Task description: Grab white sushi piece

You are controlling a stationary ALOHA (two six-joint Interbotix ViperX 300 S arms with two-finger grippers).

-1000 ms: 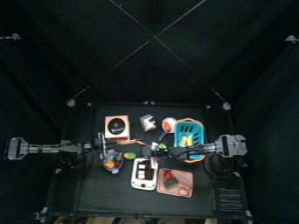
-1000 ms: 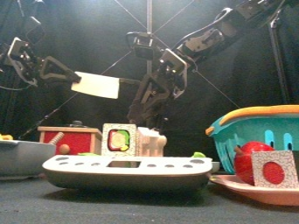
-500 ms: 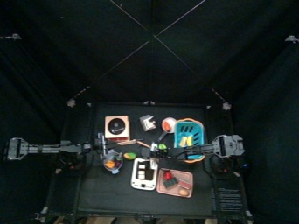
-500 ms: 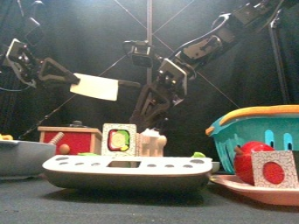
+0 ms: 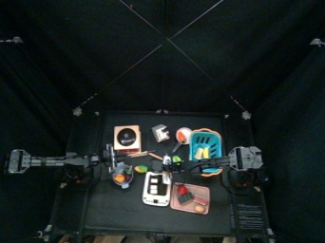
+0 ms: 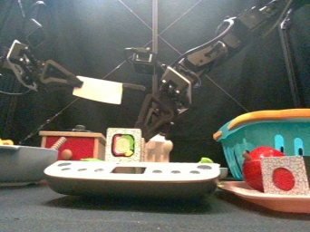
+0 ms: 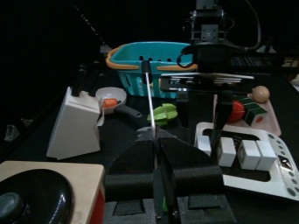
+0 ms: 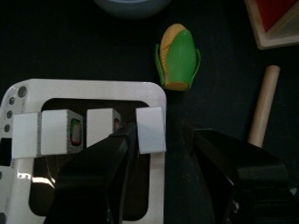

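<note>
The white sushi piece [image 6: 121, 145] with a green and red centre stands on a white tray [image 6: 130, 174], beside a plain white piece [image 6: 158, 148]. In the right wrist view the sushi piece [image 8: 73, 129] and the white pieces [image 8: 149, 129] sit in the tray [image 8: 87, 87]. My right gripper [image 8: 163, 149] hangs open just above them; it also shows in the front view [image 6: 150, 120] and the top view [image 5: 164, 163]. My left gripper [image 7: 158, 153] is shut on a pale-bladed toy knife [image 6: 100, 90], held up at the left.
A teal basket [image 5: 206, 144] stands at the right and a pink tray [image 5: 193, 197] with red pieces in front of it. A wooden box [image 5: 127, 138] and a grey bowl [image 5: 121, 177] are at the left. A corn cob [image 8: 177, 57] and a wooden stick [image 8: 267, 101] lie beside the white tray.
My right arm has shifted slightly over the white tray, its wrist a little lower. The left arm and its knife have not moved.
</note>
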